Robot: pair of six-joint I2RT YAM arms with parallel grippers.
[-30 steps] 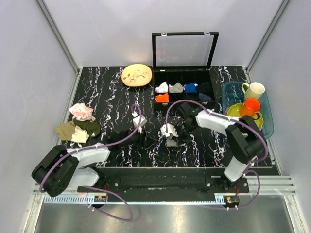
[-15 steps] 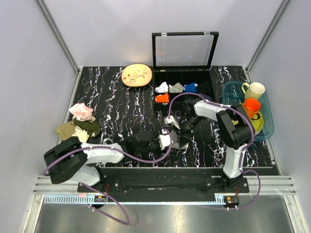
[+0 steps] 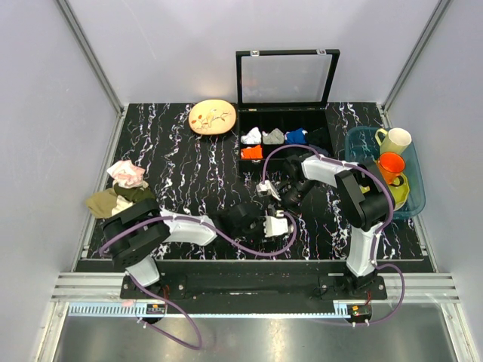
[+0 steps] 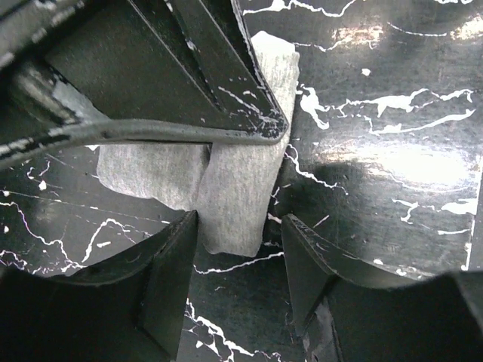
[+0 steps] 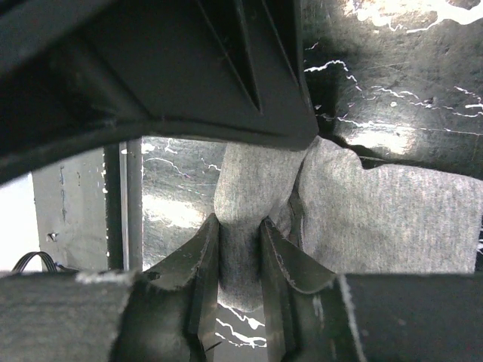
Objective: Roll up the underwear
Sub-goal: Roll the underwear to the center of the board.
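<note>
Robot lab: alu-frame enclosure point(image 3: 90, 56)

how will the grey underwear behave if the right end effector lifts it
Likely floppy: the underwear bunches into a fold inside the right end effector. Probably light and grippy, since its knit looks thin and matte.

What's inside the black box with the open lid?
A white cloth, grey cloth, blue cloth and orange cloth. The right arm covers part of the front row; the dark compartments are unclear.
</note>
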